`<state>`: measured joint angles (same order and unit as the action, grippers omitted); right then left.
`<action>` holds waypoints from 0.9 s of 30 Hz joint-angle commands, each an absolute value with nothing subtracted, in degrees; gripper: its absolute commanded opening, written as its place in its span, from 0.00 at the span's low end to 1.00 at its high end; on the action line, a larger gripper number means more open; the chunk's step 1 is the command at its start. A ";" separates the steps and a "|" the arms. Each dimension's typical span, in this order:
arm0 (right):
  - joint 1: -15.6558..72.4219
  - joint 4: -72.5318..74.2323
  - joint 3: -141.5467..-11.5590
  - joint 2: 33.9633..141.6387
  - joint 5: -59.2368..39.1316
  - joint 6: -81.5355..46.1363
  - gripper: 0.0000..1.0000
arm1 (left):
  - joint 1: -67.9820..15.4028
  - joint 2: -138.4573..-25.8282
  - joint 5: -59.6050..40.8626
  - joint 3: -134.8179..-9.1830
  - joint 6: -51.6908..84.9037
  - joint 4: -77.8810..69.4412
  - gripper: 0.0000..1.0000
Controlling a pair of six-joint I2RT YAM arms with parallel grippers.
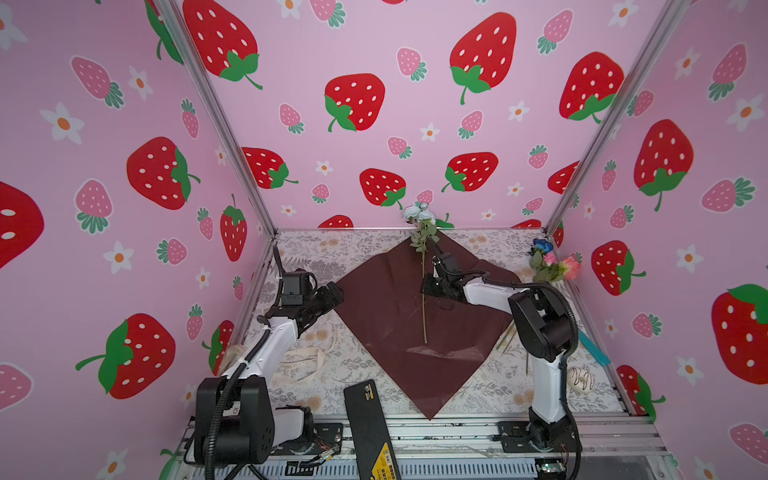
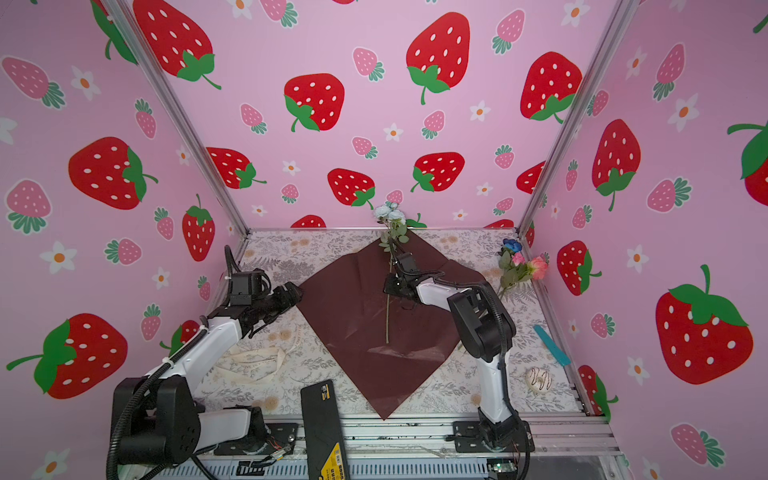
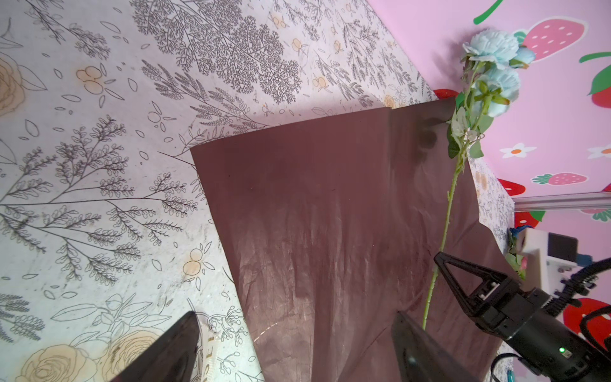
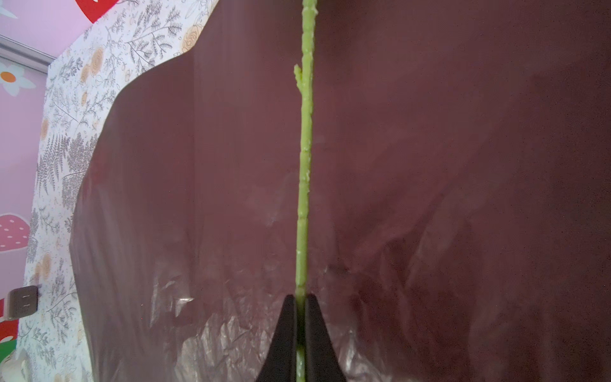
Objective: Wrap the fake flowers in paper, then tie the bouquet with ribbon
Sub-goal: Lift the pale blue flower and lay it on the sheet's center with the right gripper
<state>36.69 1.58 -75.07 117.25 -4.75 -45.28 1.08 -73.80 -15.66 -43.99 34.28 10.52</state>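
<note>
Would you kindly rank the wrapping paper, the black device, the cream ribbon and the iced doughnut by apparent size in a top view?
1. wrapping paper
2. black device, nearer the camera, so unsure against the ribbon
3. cream ribbon
4. iced doughnut

You have pink walls (image 1: 374, 50) on three sides, printed with red and pink strawberries and small white flowers. Silver posts (image 1: 217, 112) mark the back corners. The table (image 1: 316, 249) wears a pale cloth with grey sprigs and tan blooms. A metal rail (image 1: 457, 432) edges its front.
</note>
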 commanded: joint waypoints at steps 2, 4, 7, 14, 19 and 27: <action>37.43 1.40 -76.90 118.88 -3.94 -45.77 0.13 | 1.10 -73.30 -16.30 -44.20 33.86 10.38 0.92; 37.44 1.73 -77.00 119.13 -4.54 -45.73 0.18 | 1.05 -73.30 -16.34 -44.11 33.93 10.32 0.92; 37.38 1.76 -76.99 118.84 -4.40 -45.39 0.27 | 0.99 -73.08 -16.44 -43.81 34.01 10.24 0.92; 36.79 -0.79 -77.27 113.62 -2.21 -41.74 0.29 | 0.98 -71.65 -16.37 -43.37 34.10 10.28 0.92; 35.42 -3.75 -74.58 105.01 0.61 -36.77 0.29 | 1.05 -70.51 -16.24 -43.07 34.10 10.49 0.92; 28.61 -8.74 -62.42 87.60 3.91 -32.87 0.29 | 1.06 -68.05 -17.09 -40.28 35.54 11.99 0.92</action>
<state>31.48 -3.38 -66.52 91.18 0.86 -35.07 1.08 -69.38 -15.92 -41.78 34.50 10.52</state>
